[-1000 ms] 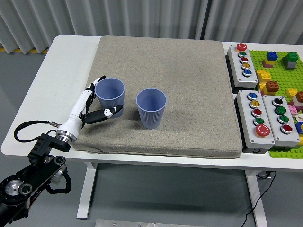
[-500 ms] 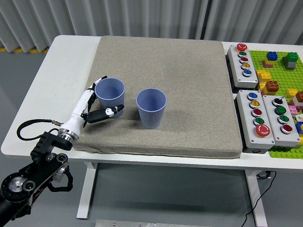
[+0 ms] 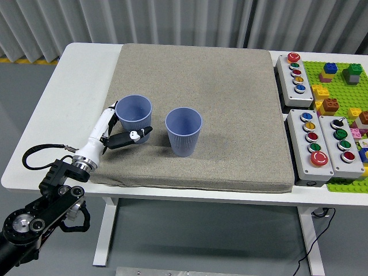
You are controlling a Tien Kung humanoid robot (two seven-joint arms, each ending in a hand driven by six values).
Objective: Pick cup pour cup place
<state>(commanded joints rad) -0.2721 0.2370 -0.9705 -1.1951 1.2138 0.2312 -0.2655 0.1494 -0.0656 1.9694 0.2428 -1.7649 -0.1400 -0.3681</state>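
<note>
Left arm comes in from lower left of the frame, black joints low, white forearm reaching up onto the mat. Left hand (image 3: 118, 127) sits at the left side of the left cup (image 3: 134, 117), fingers (image 3: 109, 109) curved around its far-left wall, thumb (image 3: 135, 135) lying across its near base; looks wrapped on the cup, cup upright on the mat, not lifted. Can't tell how firm the contact is. Grey mat (image 3: 230, 103) covers the middle of the white surface (image 3: 69, 92). Right cup (image 3: 184, 131), same blue ribbed kind, stands upright just right of the left cup, near the mat's centre-left, apart from it, nothing touching it. Both cups open side up; no contents visible. Right of the mat, at the right side of the frame: three grey button boxes (image 3: 309, 145) with coloured buttons, one upper, two lower side by side. Far right edge: green brick baseplate (image 3: 339, 86) with scattered coloured bricks. Right arm not seen.
</note>
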